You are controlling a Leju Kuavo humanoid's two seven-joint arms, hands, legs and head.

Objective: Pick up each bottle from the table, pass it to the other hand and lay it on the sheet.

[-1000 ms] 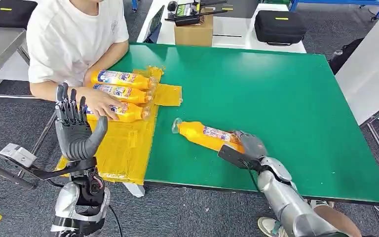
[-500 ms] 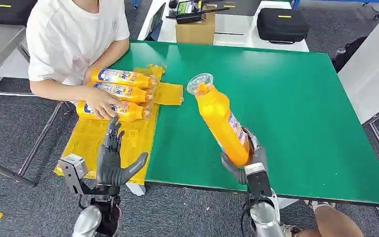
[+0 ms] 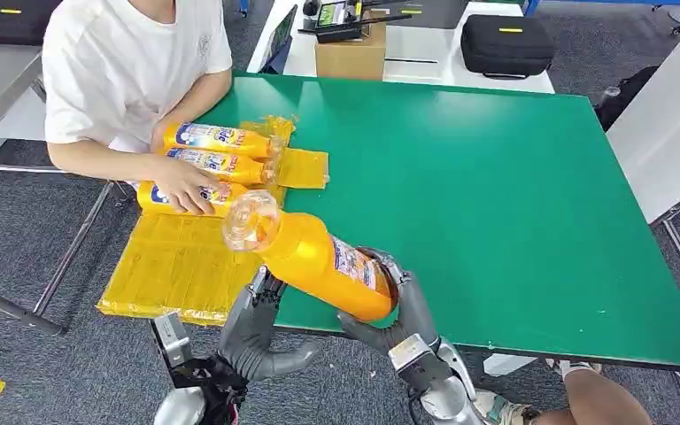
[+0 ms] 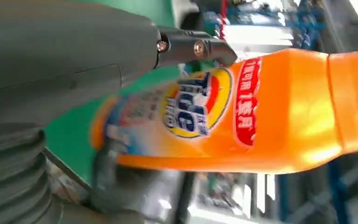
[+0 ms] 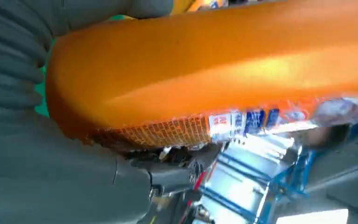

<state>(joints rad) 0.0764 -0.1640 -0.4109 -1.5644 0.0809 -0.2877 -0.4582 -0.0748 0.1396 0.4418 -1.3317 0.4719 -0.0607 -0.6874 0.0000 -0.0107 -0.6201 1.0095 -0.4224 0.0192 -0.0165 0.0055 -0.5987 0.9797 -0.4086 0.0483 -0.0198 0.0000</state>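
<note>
The orange bottle [image 3: 319,257] is in the air over the near edge of the green counter [image 3: 496,195], tilted, with its clear cap end toward the yellow sheet [image 3: 186,257]. My right hand [image 3: 398,310] holds it by the base, fingers wrapped round it. My left hand [image 3: 257,332] sits just under its neck end, fingers spread, thumb out, gripping nothing. Three more bottles [image 3: 217,139] lie on the sheet, a person's hand [image 3: 181,186] resting on the nearest.

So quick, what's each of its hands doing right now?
Right hand: holding the orange bottle by its base.
Left hand: open beneath the bottle, not gripping it.
</note>
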